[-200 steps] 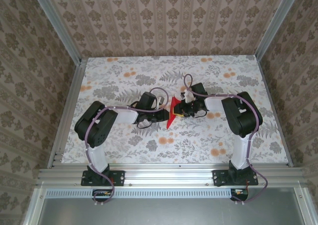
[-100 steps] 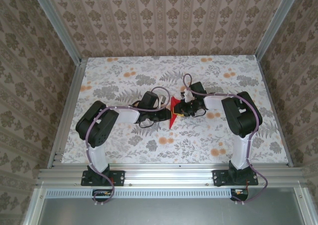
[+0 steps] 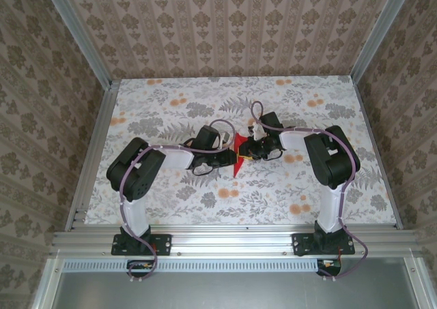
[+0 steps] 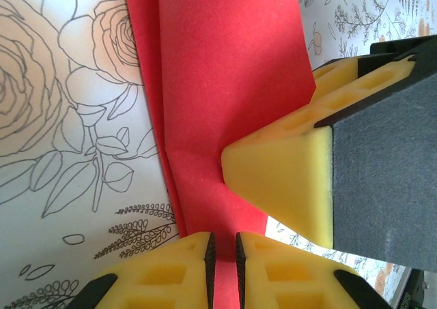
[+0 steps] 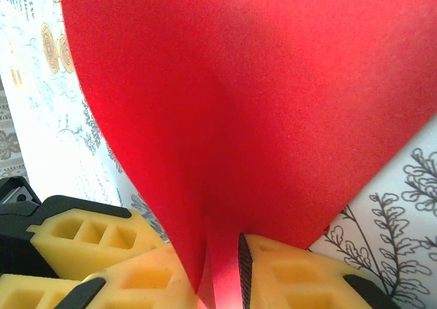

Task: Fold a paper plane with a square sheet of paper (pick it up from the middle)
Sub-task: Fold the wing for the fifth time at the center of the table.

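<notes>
The red sheet of paper [image 3: 236, 164], folded into layers, is held between both grippers over the middle of the table. My left gripper [image 3: 231, 157] reaches in from the left. In its wrist view its jaws [image 4: 222, 268] stand almost together with a strip of the red paper [image 4: 225, 84] between the pads. My right gripper [image 3: 250, 150] comes from the right, part open around the paper's lower edge [image 5: 222, 254]. The red paper [image 5: 259, 97] fans out above it. One right finger [image 4: 287, 179] lies against the sheet.
The floral tablecloth [image 3: 293, 186] has free room on all sides of the grippers. Aluminium rails [image 3: 225, 239] border the near edge and the sides. Patterned walls enclose the table. A left finger [image 5: 89, 235] sits close beside the right jaws.
The left arm has edged right toward the right gripper. Less of the red paper shows between the two grippers than a second ago.
</notes>
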